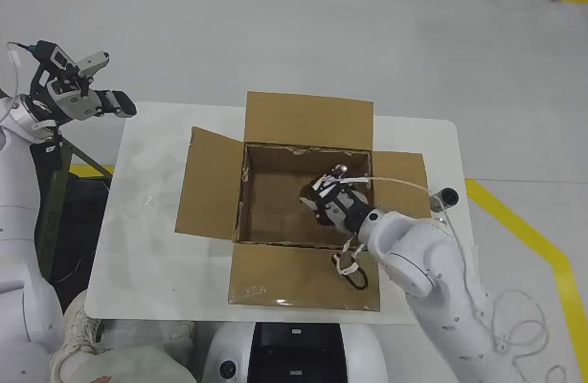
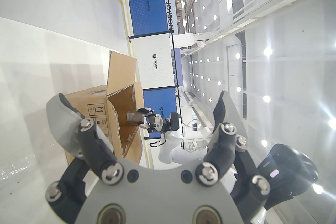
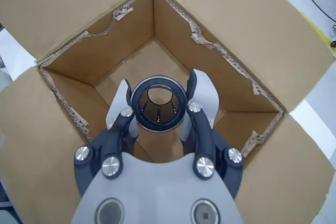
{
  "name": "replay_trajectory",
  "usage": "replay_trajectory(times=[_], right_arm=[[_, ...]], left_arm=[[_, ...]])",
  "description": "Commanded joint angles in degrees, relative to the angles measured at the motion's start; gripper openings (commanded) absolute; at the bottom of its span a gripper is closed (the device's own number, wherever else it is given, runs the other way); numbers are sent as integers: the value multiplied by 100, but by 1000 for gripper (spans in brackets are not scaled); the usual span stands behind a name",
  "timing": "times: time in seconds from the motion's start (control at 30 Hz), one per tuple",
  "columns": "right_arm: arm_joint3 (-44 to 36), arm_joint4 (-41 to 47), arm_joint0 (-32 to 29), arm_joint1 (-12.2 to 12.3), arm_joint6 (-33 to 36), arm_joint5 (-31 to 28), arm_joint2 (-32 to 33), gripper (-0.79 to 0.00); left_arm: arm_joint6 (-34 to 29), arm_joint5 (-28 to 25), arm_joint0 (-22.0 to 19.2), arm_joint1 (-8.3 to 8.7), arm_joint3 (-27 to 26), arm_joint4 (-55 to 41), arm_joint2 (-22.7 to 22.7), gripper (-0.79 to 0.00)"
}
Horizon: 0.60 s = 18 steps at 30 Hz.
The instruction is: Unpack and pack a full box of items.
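The sleeve (image 3: 158,114) is a short, hollow metal cylinder with a dark ring at its near end, a bright steel rim around that ring, and thin rows of small balls running lengthwise inside the bore. The right gripper (image 3: 159,86) clamps it from both sides, fingers (image 3: 202,93) pressed on the outer wall, and holds it over the open mouth of the box (image 3: 231,33), bore pointing down at the bare cardboard floor. The box is plain brown corrugated card with four flaps folded outward and ragged, torn edges along the rim. The right wrist view looks straight through the sleeve and into a far inner corner of the box. The top view gives the layout instead: the box stands near the middle of the white table (image 1: 150,191), the right arm reaches into it from the near right side, and the left gripper (image 1: 117,101) hangs off the table's far left corner, well apart from the box. The left wrist view shows that gripper's jaws spread wide with nothing between them, and, farther off, the box from the side with printed arrow marks on its outer wall and the sleeve's grey outer surface sticking out of the right gripper at rim level.
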Motion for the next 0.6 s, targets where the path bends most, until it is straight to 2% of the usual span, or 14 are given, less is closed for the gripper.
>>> replay_trajectory(times=[0.0,0.37,0.57], right_arm=[[-189,-21,-203,39,-56,10,212,-785],[-975,-111,-1163,189,-440,164,1161,-785],[-1257,-84,-1615,234,-699,434,1688,-785]], left_arm=[[0,0,0,0,0,0,0,0],[0,0,0,0,0,0,0,0],[0,0,0,0,0,0,0,0]])
